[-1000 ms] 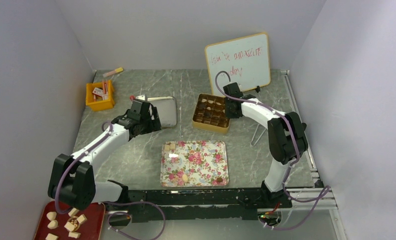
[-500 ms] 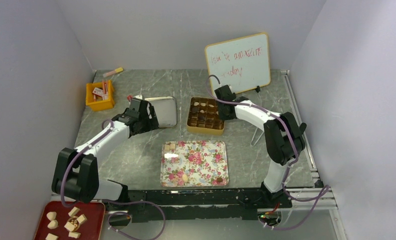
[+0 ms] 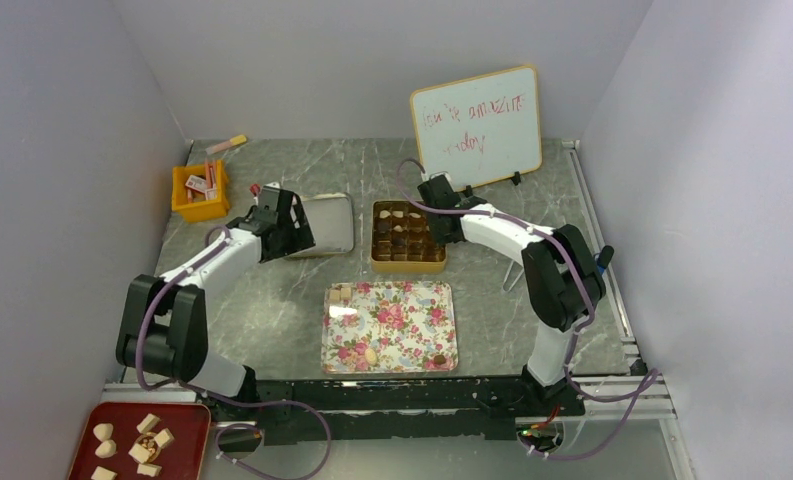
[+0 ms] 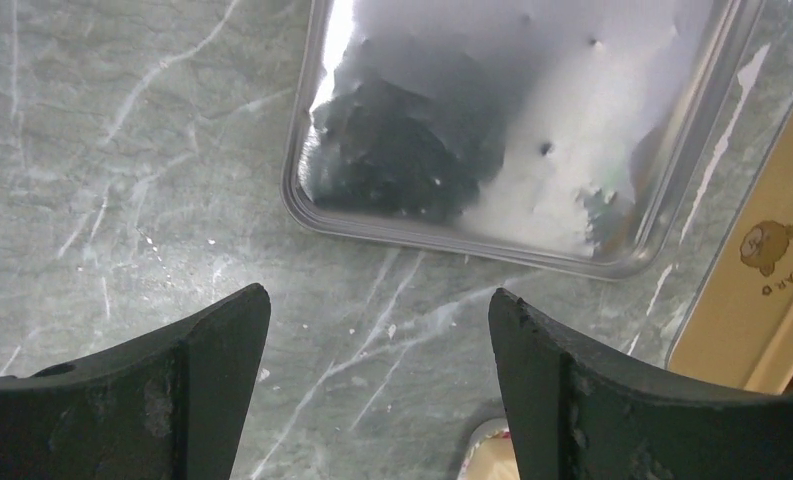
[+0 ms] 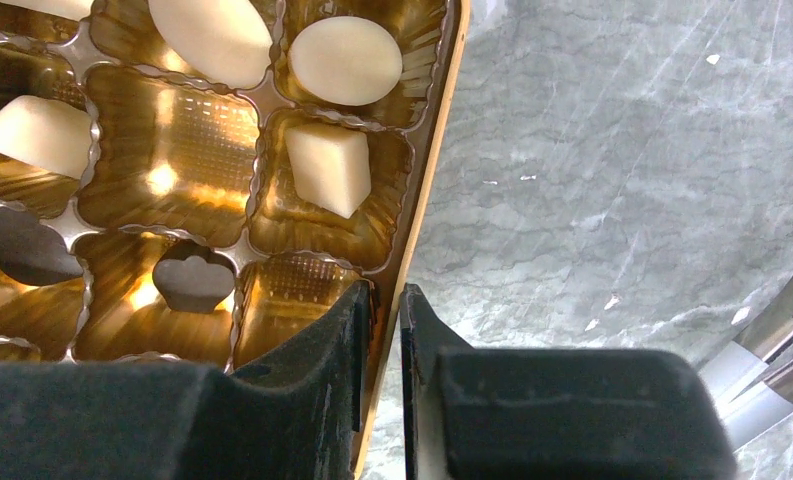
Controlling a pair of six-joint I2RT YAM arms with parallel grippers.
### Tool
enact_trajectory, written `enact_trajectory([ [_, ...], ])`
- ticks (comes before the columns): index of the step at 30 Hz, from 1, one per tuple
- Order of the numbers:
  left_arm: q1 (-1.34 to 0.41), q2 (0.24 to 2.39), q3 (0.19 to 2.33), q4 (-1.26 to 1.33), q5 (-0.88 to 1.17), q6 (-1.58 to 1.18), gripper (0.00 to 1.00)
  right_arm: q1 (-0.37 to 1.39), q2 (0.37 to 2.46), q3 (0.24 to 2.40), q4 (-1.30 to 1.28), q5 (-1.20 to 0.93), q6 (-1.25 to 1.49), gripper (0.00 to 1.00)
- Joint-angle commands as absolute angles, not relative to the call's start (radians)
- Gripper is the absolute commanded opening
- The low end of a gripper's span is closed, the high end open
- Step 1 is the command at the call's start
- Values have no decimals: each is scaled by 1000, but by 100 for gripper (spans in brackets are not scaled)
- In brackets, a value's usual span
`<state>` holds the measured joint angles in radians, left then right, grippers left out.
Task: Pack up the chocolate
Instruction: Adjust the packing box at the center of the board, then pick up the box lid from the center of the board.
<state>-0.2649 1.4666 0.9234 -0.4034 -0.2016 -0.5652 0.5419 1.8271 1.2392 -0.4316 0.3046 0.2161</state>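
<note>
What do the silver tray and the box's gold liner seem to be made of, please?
The silver tray is probably thin polished metal: it mirrors its surroundings and shows small dents. The gold liner looks like thin moulded plastic with a metallic finish: glossy glints, fluted cell walls, fine grid texture.

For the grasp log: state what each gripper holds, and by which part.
The right gripper is shut on the gold box, pinching one side wall at the rim. The left gripper is open above the table, holding nothing.
</note>
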Motion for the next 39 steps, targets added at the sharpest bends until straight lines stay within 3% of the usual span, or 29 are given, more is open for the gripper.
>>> enact_trajectory([
  [1,-240,1483,967,-386,-232,-556,85,555,1845,1266,-440,309,174,18],
  [26,-96,1725,1070,-195,-196,-380,83,572,1856,1266,-435,315,161,17],
  [39,-87,1828,1102,-154,-155,-364,75,573,1870,1264,-431,328,165,20],
])
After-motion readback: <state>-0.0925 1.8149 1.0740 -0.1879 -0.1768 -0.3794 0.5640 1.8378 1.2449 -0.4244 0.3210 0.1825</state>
